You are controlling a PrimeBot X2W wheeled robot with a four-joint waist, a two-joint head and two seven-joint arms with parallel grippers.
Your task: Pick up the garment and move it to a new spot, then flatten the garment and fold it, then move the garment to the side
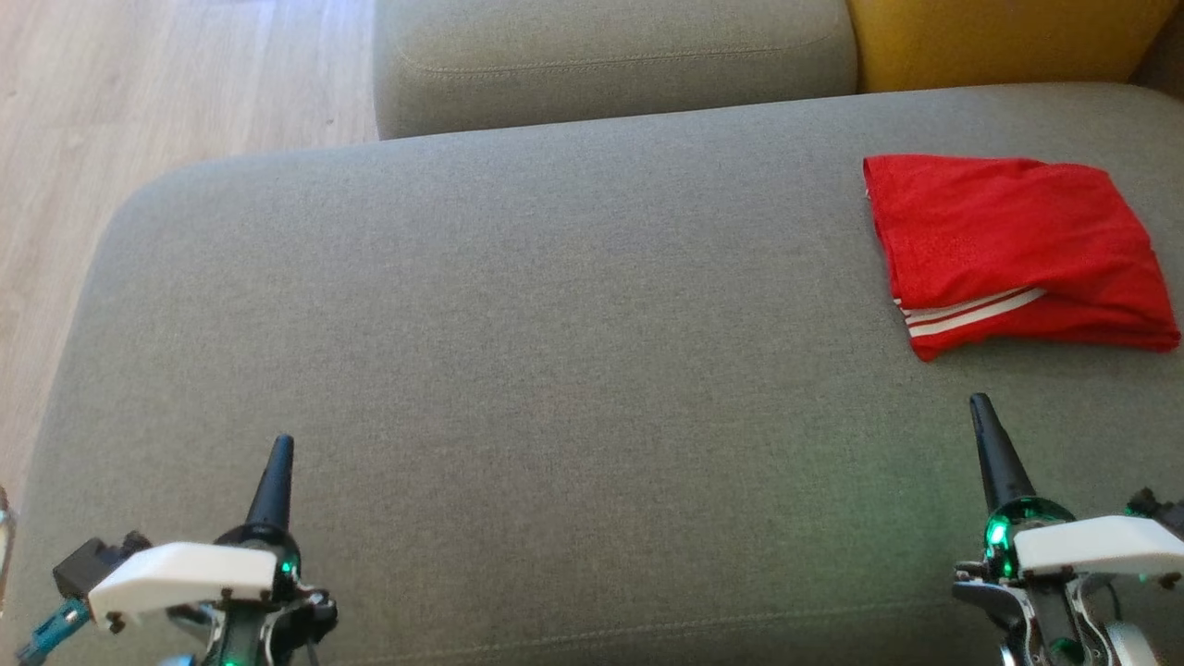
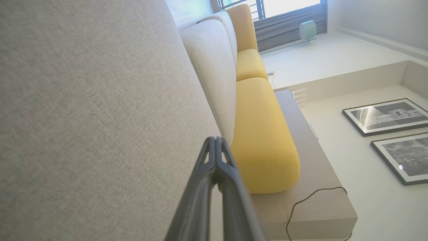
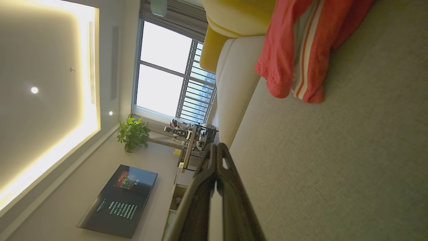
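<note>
And here's the garment (image 1: 1017, 250): bright red, folded into a rough rectangle, lying at the far right of the grey sofa seat (image 1: 555, 305). The cloth is soft and slightly rumpled, with two white stripes along its near edge, and its stacked layers don't quite line up. The seat is a broad cushion in a fine woven fabric, with rounded corners and a stitched seam along the near side. Beyond it sits a grey back cushion (image 1: 610, 55) in the same weave, and to the right of that a plump, smooth yellow cushion (image 1: 999, 42). Off to the left is a floor (image 1: 139, 111) of pale wood planks.

On to the arms. The left gripper (image 1: 281, 446) sits near left, its jaws pressed together into one dark tapered point with nothing between them. It is well apart from the garment, with most of the seat between them. The right gripper (image 1: 979, 403) is near right, jaws also pressed together and empty. The garment lies near it, beyond its tip and slightly to the right, with a strip of bare seat between them and no contact.

In the right wrist view the dark fingers (image 3: 197, 201) meet at the tip over the grey weave, and the red striped cloth sits ahead of them, clear of the tips.
</note>
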